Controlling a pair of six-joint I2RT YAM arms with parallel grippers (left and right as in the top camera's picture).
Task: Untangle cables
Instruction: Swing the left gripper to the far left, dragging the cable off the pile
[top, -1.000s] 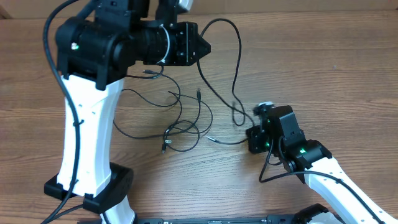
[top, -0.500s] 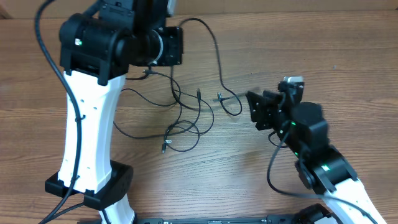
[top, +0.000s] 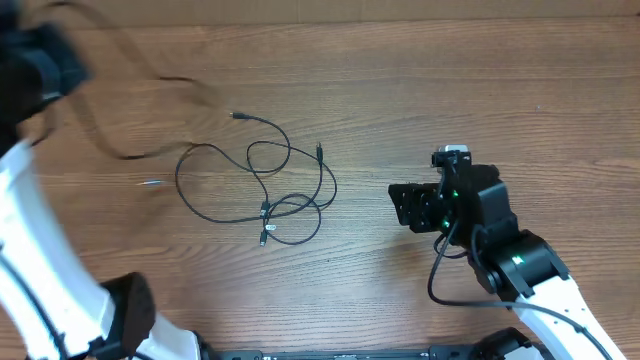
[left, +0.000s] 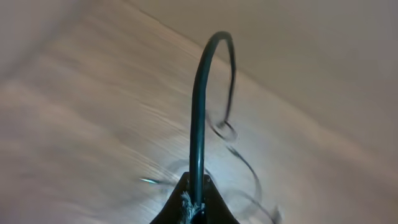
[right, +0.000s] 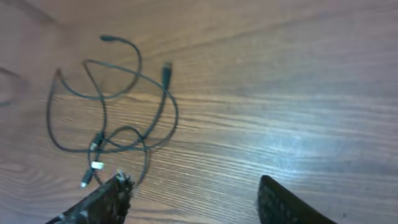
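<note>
Left gripper (left: 194, 199) pinched on one thin black cord (left: 198, 112), right gripper (right: 193, 196) wide apart and empty, and yanking that cord would not cinch the loose tangle of black cords (top: 262, 210) mid-table.

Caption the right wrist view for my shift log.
Open right gripper hovers short of the loosely tangled cables lying on the wooden table.

The cables (top: 264, 208) lie in loose loops on the tabletop (top: 400, 90), left of centre. The right claw (top: 398, 205) stands to their right, apart from them. One cable strand (left: 198, 124) rises from the left claw (left: 194, 204).
</note>
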